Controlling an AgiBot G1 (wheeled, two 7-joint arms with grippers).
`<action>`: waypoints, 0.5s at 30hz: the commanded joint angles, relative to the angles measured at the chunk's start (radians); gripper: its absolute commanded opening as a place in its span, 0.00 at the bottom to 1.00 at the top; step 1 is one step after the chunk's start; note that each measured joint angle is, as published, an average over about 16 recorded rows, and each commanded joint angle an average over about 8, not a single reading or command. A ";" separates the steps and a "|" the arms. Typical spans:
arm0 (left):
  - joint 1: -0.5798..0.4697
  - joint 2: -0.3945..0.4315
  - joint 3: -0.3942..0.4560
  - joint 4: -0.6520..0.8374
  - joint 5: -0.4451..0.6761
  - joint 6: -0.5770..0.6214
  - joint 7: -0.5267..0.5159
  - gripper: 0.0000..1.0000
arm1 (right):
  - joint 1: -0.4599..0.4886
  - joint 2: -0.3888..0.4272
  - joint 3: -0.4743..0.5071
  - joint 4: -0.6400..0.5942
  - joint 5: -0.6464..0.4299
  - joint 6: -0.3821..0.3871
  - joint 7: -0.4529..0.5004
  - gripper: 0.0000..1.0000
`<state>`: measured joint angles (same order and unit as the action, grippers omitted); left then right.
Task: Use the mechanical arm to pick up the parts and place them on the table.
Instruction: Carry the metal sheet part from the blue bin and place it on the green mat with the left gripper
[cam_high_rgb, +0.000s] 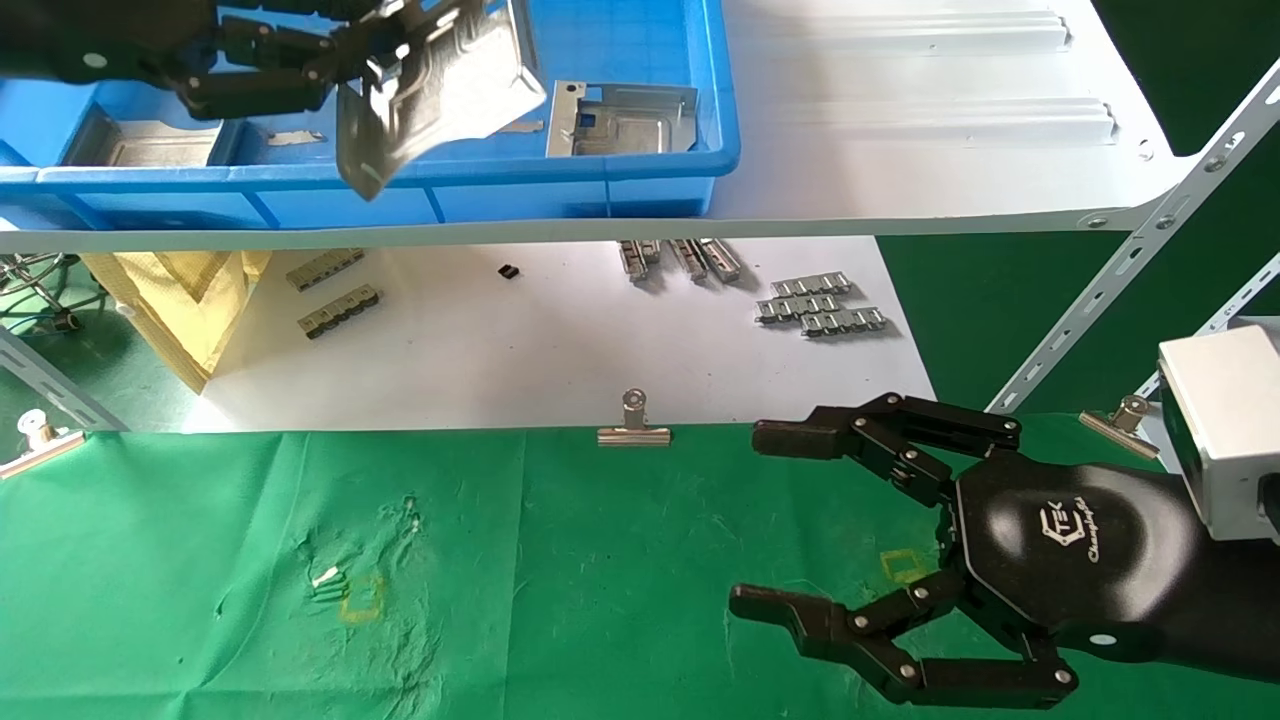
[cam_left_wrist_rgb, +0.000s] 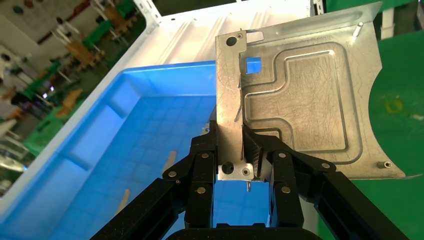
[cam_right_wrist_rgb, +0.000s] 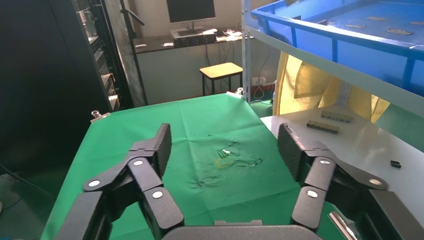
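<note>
My left gripper (cam_high_rgb: 375, 60) is shut on a silvery stamped metal part (cam_high_rgb: 440, 90) and holds it tilted above the front wall of the blue bin (cam_high_rgb: 560, 185) on the shelf. In the left wrist view the part (cam_left_wrist_rgb: 300, 100) is pinched by one edge between the black fingers (cam_left_wrist_rgb: 260, 155). Another part (cam_high_rgb: 620, 120) lies in the bin's right compartment, and a third (cam_high_rgb: 150, 145) at the bin's left. My right gripper (cam_high_rgb: 765, 520) is open and empty, high over the green table (cam_high_rgb: 500, 600); it also shows in the right wrist view (cam_right_wrist_rgb: 224, 145).
The white shelf board (cam_high_rgb: 900, 120) carries the bin. Below it, a white sheet surface (cam_high_rgb: 520, 340) holds small ribbed grey strips (cam_high_rgb: 820, 305). Binder clips (cam_high_rgb: 633, 425) line the table's far edge. A yellow square mark (cam_high_rgb: 362, 600) sits on wrinkled cloth. Shelf struts (cam_high_rgb: 1130, 270) stand at right.
</note>
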<state>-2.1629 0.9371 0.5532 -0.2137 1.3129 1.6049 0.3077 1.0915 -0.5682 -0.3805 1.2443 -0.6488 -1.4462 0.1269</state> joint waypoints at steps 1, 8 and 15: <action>0.017 -0.011 -0.003 -0.024 -0.019 0.004 0.023 0.00 | 0.000 0.000 0.000 0.000 0.000 0.000 0.000 1.00; 0.167 -0.153 0.067 -0.343 -0.232 0.004 -0.006 0.00 | 0.000 0.000 0.000 0.000 0.000 0.000 0.000 1.00; 0.275 -0.308 0.192 -0.602 -0.399 -0.005 -0.075 0.00 | 0.000 0.000 0.000 0.000 0.000 0.000 0.000 1.00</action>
<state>-1.8992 0.6401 0.7505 -0.7924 0.9388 1.6014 0.2360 1.0915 -0.5682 -0.3805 1.2443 -0.6488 -1.4462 0.1269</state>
